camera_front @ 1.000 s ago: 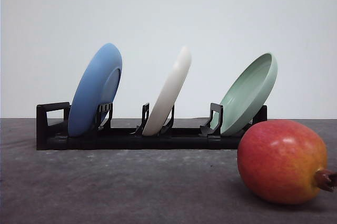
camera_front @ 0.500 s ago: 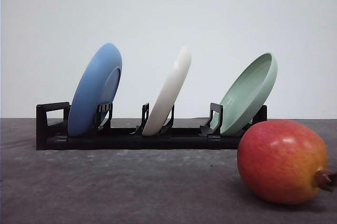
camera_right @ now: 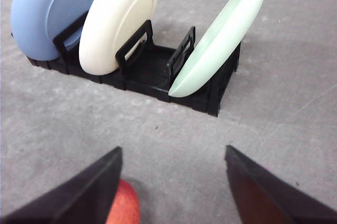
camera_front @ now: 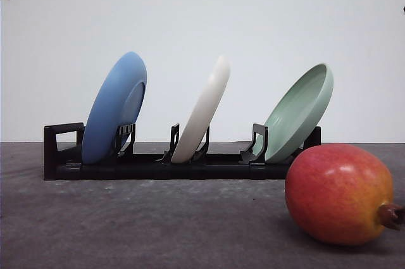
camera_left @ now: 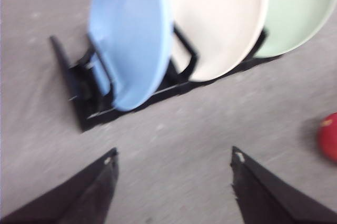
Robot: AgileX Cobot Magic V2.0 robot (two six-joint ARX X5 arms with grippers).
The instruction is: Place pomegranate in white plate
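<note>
**A:** So what are we looking at surface-wise? We see a dark grey, slightly mottled table point(camera_front: 158, 218) with a plain pale wall point(camera_front: 202, 16) behind it. Nothing fancy.

**B:** Yep. On it we've got a black rack point(camera_front: 158, 164) with three plates standing tilted on edge: blue plate point(camera_front: 114, 107) at the left, white plate point(camera_front: 204, 107) in the middle slot, pale green plate point(camera_front: 300, 111) at the right. The pomegranate point(camera_front: 338, 194) sits on the table in front of the rack's right end, near the green plate, nub pointing right. Not in any plate.

**A:** The front view gives us the plates edge-on, though. From the right wrist we get the blue and white plates' faces, plus a sliver of the fruit by the left finger of the right gripper point(camera_right: 174, 182).

**B:** And that gripper's fingers are spread wide, nothing between them but table. Same for the left gripper point(camera_left: 174, 182): spread apart, holding nothing. That view's blurry, but we catch the fruit at the frame edge, well apart from the rack.
</note>
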